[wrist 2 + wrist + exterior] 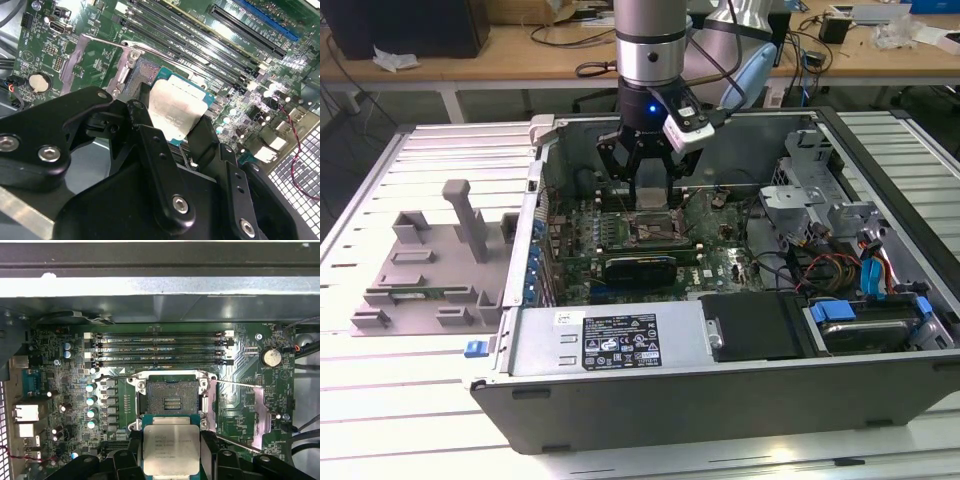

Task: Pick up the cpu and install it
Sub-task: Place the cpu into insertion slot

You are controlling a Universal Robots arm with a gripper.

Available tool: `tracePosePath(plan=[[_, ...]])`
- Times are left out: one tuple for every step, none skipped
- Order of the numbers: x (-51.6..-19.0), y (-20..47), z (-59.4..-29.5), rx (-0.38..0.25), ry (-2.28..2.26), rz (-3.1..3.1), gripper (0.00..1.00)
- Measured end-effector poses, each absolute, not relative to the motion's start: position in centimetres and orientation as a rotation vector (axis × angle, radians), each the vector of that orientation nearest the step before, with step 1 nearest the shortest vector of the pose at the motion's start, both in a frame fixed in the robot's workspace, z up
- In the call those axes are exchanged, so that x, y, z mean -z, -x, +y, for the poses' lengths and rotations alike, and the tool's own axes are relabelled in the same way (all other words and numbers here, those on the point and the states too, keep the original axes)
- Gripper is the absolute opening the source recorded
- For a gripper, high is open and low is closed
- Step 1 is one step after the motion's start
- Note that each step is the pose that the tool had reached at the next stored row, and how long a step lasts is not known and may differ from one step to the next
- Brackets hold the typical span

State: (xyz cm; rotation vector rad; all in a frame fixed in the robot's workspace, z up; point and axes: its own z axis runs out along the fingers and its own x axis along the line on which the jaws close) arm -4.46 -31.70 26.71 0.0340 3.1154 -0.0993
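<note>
black pincer (172,122) clamped on the edges of the silver cpu (171,450), held flat just beside the open socket (170,397) on the green motherboard (235,410). mid-carry, not yet seated; likely calling for square alignment over the socket before any release.

Nothing is legible: the faint print on the cpu (171,450) held in the tool (645,188) and the white label (624,342) on the grey box (540,345) in front of the tool are too small to read.
</note>
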Motion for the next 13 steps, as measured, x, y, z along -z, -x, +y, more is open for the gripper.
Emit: tracePosePath(plan=[[-26.71, 4.45, -31.70, 0.099, -0.034, 3.115, 0.55], [-26.71, 4.45, -31.70, 0.099, -0.034, 3.115, 0.55], [-26.70, 4.45, -31.70, 0.099, -0.039, 3.115, 0.55], [-26.69, 4.45, -31.69, 0.100, -0.060, 3.115, 0.55], [-26.68, 4.45, -31.70, 0.100, -0.108, 3.115, 0.55], [-26.66, 4.45, -31.70, 0.101, -0.148, 3.114, 0.55], [-26.64, 4.45, -31.70, 0.101, -0.192, 3.113, 0.55], [-26.62, 4.45, -31.70, 0.101, -0.219, 3.112, 0.55], [-26.61, 4.45, -31.70, 0.102, -0.244, 3.110, 0.55], [-26.59, 4.44, -31.70, 0.102, -0.284, 3.108, 0.55], [-26.56, 4.45, -31.70, 0.103, -0.356, 3.102, 0.55], [-26.53, 4.45, -31.70, 0.103, -0.414, 3.096, 0.55], [-26.51, 4.44, -31.70, 0.104, -0.463, 3.090, 0.55]])
